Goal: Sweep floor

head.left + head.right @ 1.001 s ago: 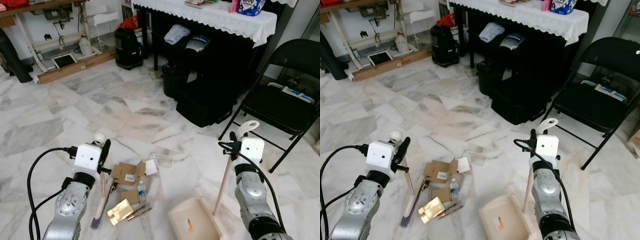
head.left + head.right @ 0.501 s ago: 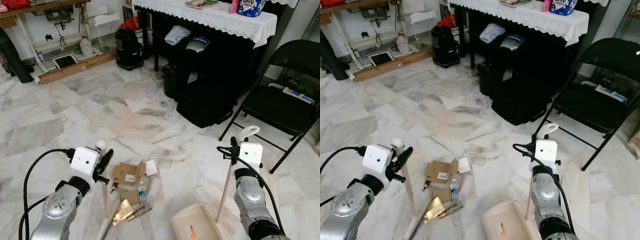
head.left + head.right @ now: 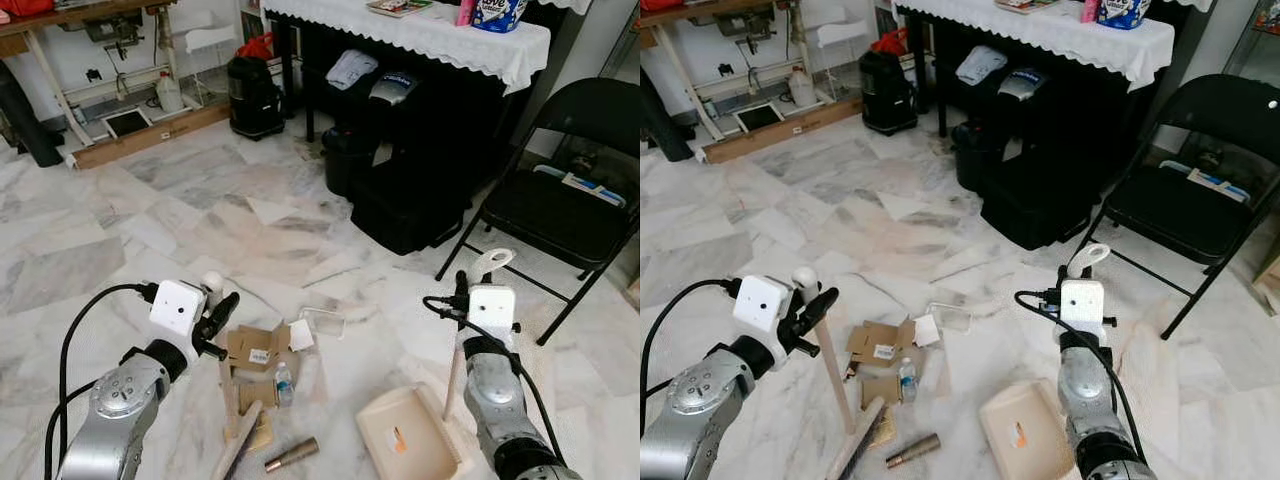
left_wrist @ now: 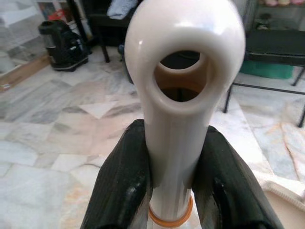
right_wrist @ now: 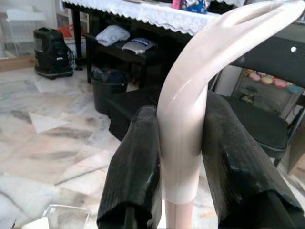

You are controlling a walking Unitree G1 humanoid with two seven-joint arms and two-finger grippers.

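Cardboard scraps, a small bottle and a brown tube litter the marble floor between broom and dustpan, a black folding chair standing beyond. The left gripper clamps the broom's ringed handle top; the right gripper clamps the dustpan's curved handle.

The blue-and-white pack on the table reads "love"

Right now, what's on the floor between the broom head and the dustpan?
In the left eye view, a brown cylindrical tube lies on the marble between the cream broom head and the beige plastic dustpan; a gold box also lies there, partly behind the broom head.
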